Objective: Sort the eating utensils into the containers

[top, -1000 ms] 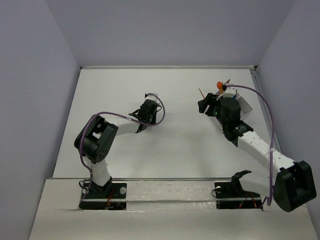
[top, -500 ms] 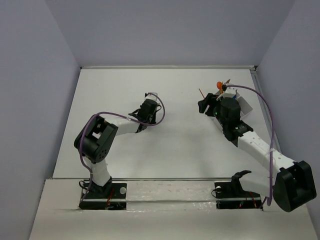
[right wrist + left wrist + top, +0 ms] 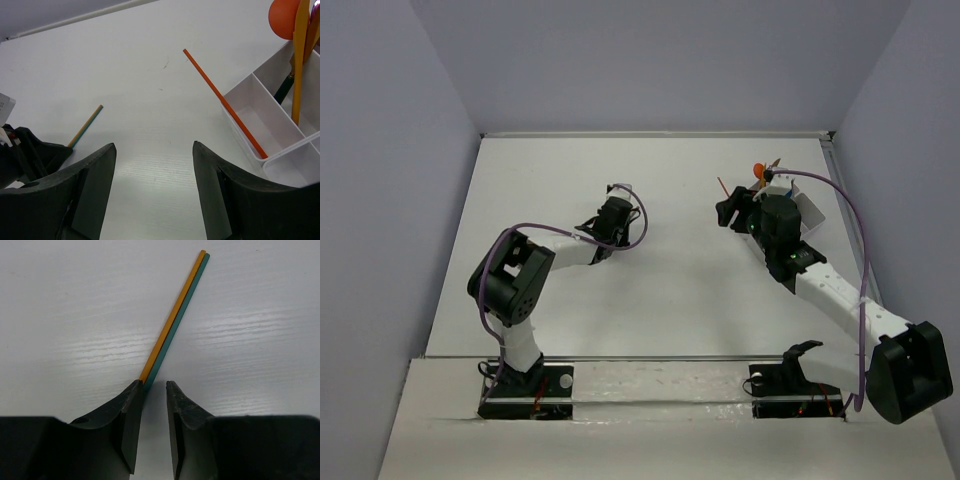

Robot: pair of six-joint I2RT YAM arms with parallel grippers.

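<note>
1. The left pincer (image 3: 154, 385) is hovering low over the white worktop (image 3: 70, 300), left of centre. Its jaws are standing only slightly apart, with a slim strip of bare surface showing between them.
2. Nothing is sitting in that gap. An orange stick (image 3: 172, 317) and a teal stick (image 3: 181, 320) are lying pressed side by side, and their near ends are disappearing behind the tip of the finger (image 3: 131, 405) on the left of the wrist view. Whether that finger is touching them cannot be told.
3. The pair is running away from the pincer on a slant, with the far ends almost level.
4. The right pincer (image 3: 153, 146) is hanging over the right half of the worktop with its jaws spread wide and nothing between them.
5. Just beyond it and to its right, the white container (image 3: 255, 115) is sitting near the worktop's right edge. A red-orange stick (image 3: 215, 90) is leaning with its lower end inside the nearest compartment, its shaft crossing the wall and its upper end jutting out over the bare surface.
6. In the next compartment a yellow handle (image 3: 299, 60) is standing nearly upright, with a dark green handle (image 3: 284, 87) just beside it. An orange spoon (image 3: 285, 17) is showing its round bowl above the rim.
7. In the overhead view the two pincers are sitting well apart.
</note>
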